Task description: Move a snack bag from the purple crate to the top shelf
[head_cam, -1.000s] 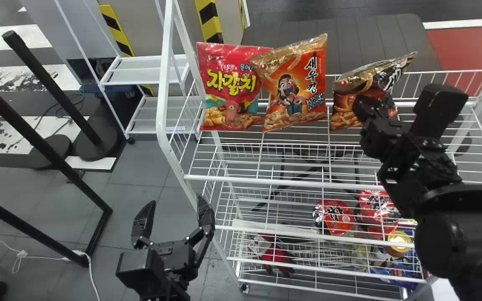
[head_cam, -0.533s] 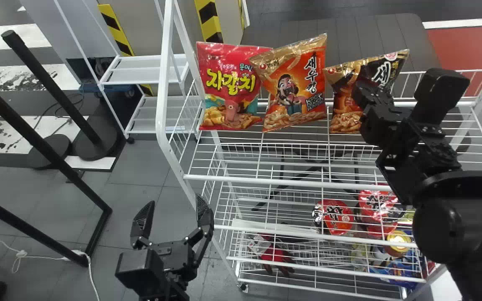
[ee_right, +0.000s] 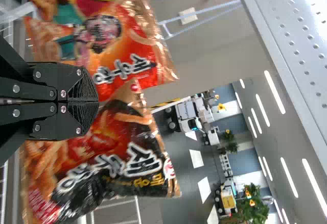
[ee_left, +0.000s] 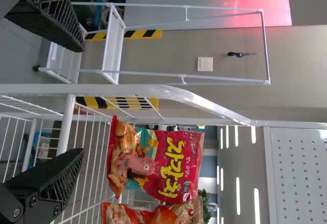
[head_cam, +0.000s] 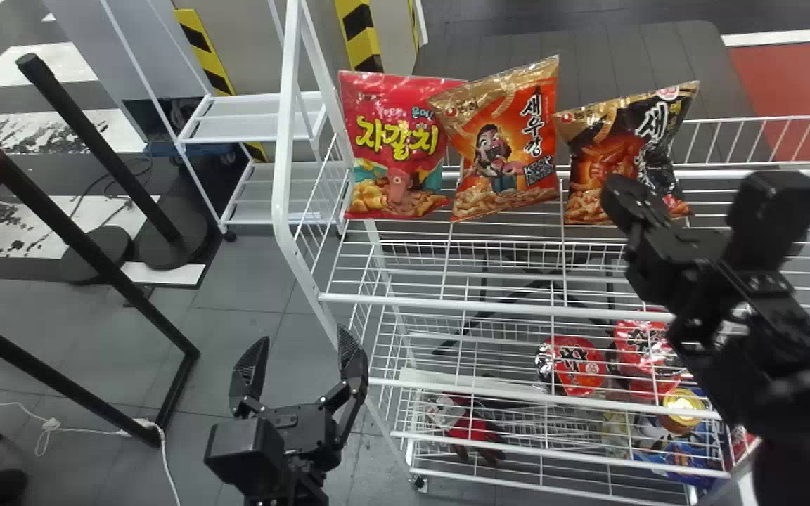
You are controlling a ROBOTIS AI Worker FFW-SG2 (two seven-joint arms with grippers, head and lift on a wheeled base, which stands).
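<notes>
R end effector [ee_right: 96,101], fingers together, nr black snack bag [head_cam: 612,151] on top shelf [head_cam: 496,305]; best nudge lightly, w/o toppling it. L end effector [head_cam: 302,336]: fingers apart.

The middle snack bag [head_cam: 510,151] is orange under a gold upper corner, its cartoon face topped with black hair. To its left, the snack bag with the octopus [head_cam: 377,102] is red with yellow lettering and teal patches; to its right, the third snack bag [head_cam: 605,158] mixes black, gold and orange with white lettering. Beneath it, the wire rack [head_cam: 489,304] is white.
</notes>
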